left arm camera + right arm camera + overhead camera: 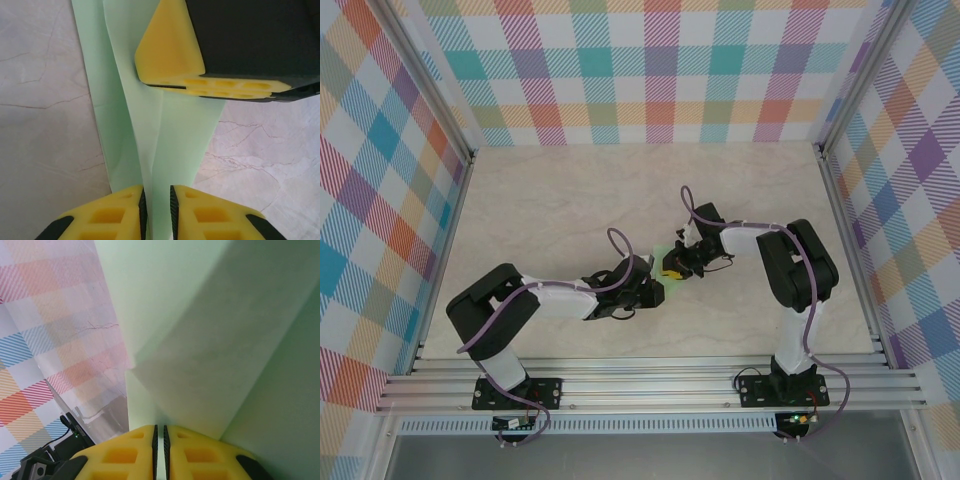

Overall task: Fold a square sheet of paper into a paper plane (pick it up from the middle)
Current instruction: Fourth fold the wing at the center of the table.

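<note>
Beige marbled surface (570, 200), pastel checked walls (650, 70) around it. Both arms meet mid-surface at the pale mint-green folded paper (165, 135), a long narrow strip with a centre crease.

Right gripper (159, 432): jaws almost closed, pinching the paper, which rises in front of its camera.

Left gripper (156, 192): jaws a narrow slit apart, creased ridge running through the gap, not clearly pressed.

Left wrist view has the right gripper clamped on the paper's far part. Top view gives a green sliver where the grippers meet.
</note>
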Robot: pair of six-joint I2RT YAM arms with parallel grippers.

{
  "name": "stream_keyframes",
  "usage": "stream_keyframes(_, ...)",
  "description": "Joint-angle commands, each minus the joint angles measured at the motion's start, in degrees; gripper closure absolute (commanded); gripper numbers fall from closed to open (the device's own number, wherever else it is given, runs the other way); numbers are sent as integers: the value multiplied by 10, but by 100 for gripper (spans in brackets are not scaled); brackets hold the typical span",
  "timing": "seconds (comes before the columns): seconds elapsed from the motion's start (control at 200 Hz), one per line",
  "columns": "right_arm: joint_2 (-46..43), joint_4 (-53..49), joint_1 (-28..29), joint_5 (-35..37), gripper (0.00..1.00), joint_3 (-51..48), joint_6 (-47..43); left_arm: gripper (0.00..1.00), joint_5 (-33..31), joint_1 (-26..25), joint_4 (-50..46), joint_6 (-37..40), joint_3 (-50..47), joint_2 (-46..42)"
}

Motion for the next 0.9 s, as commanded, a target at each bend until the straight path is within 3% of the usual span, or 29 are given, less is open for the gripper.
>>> stream_keyframes(0.0, 0, -17, 5, 2, 86, 12, -16, 81, 11, 3, -7, 4, -8, -18)
stream_keyframes(0.39, -21, -21, 5, -2, 83, 6, -21, 99, -15, 4, -12, -44, -24, -7)
stream_keyframes(0.895, -29, 13, 10, -32, 81, -4, 1, 100, -24, 3, -19, -89, -42, 0)
